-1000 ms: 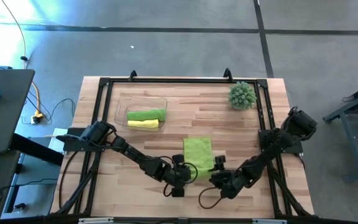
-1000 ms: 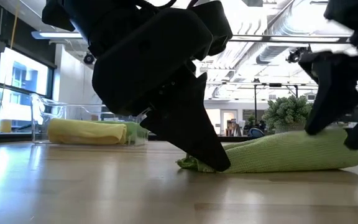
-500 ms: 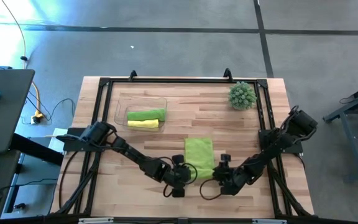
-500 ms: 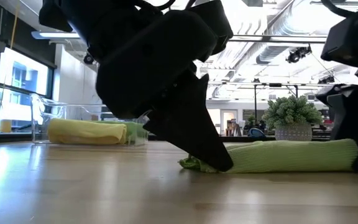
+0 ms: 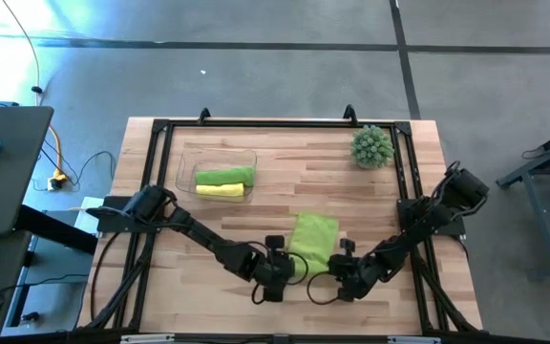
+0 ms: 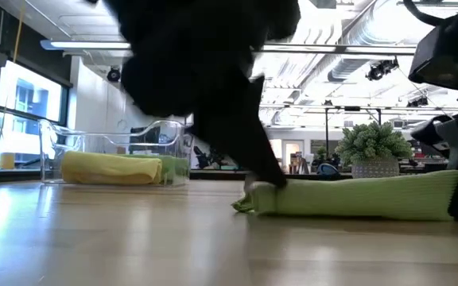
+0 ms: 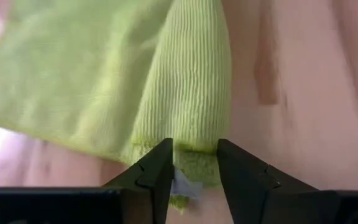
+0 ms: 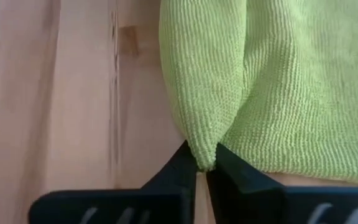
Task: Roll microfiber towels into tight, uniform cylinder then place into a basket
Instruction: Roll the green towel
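low view: left arm (image 6: 205, 87) motion-blurred | right arm (image 6: 456, 103) cut by frame edge

The right hand (image 8: 202, 167) is pinched closed on a bunched corner of a lime green microfiber towel (image 8: 272, 81). The towel lies folded on the pale wooden counter (image 8: 55, 93), ribbed weave visible.

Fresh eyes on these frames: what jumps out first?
The lime green towel at the table's near edge, with the right gripper pinching one of its near corners and the left gripper's fingers apart at the other. Next, the clear basket at far left, already holding a green roll and a yellow roll, and the spiky plant at the far right corner.
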Controlling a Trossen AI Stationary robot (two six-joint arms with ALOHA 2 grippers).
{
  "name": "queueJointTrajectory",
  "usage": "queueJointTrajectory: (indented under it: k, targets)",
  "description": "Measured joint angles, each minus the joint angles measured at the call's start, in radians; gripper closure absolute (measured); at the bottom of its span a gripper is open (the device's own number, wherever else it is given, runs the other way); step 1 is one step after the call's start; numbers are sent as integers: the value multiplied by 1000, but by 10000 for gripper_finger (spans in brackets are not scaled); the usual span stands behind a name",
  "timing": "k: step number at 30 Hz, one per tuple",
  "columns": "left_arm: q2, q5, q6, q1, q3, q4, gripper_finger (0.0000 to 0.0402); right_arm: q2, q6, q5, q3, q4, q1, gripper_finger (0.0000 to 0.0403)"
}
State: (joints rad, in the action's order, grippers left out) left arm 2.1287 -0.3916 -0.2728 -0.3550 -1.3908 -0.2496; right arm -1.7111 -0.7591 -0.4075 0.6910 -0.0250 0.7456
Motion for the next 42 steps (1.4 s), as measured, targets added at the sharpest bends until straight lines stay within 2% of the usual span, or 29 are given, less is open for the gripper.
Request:
queueJointTrajectory:
  k: [7,14,19,23,27,30,34,38,42]
  targets:
    - [-17,8,112,-44,-34,-5,273,1,-161,32,-47,69,0,399]
    - [11,-35,176,-42,-38,37,214,0,-213,40,-114,217,1,397]
    - [43,-56,227,-18,-35,28,183,-1,-228,41,-116,230,1,397]
    - [69,-50,221,-5,-38,69,189,-2,-231,42,-117,237,1,397]
    - [81,-59,186,-2,-38,83,235,-2,-230,46,-117,240,1,397]
    - [80,16,156,13,-38,85,297,-3,-229,42,-117,240,1,393]
    - [78,206,84,47,-41,91,384,-3,-175,50,-116,242,1,368]
    - [76,423,-14,87,-42,82,383,22,-86,103,-116,240,1,322]
    - [80,666,-84,127,-41,79,393,91,-18,237,-121,214,1,290]
